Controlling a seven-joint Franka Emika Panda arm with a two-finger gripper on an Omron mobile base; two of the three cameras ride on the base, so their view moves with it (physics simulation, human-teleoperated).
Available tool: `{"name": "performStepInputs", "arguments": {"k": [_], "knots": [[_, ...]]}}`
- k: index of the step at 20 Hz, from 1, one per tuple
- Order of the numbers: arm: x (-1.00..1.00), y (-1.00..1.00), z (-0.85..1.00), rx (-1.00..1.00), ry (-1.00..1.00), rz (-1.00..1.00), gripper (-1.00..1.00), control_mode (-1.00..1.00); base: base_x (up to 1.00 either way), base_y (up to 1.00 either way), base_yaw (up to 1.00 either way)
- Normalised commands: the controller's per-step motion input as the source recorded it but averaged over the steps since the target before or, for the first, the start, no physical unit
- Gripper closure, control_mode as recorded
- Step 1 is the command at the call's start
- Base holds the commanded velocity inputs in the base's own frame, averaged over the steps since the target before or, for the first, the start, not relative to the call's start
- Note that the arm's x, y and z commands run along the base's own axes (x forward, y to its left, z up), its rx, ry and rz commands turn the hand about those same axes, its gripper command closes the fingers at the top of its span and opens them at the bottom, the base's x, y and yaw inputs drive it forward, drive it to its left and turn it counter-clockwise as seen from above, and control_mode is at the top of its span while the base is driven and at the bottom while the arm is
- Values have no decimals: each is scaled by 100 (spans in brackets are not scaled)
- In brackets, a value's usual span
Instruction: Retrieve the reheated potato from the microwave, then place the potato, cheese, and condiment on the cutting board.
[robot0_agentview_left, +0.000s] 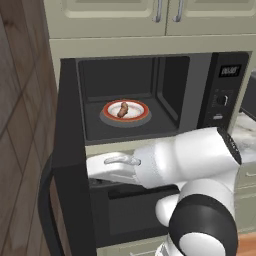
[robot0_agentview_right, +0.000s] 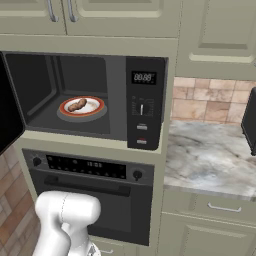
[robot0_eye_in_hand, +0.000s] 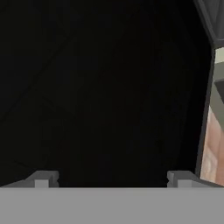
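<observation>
Brown potato (robot0_agentview_left: 122, 109) inside open microwave (robot0_agentview_right: 145, 100)

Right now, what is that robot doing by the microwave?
The microwave door is swung wide open, and a potato sits on a red-rimmed plate inside. The robot's gripper is open and empty, facing the dark door up close. It hasn't reached in for the potato yet.
</observation>
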Motion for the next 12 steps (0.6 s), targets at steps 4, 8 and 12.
{"name": "performStepInputs", "arguments": {"k": [4,8,12], "knots": [[21,-25,-4,2,3,-18,-100,-100,0,0,0],[13,-62,4,1,13,-15,-100,-100,0,0,0],[20,-61,9,0,9,-16,-100,-100,0,0,0]]}}
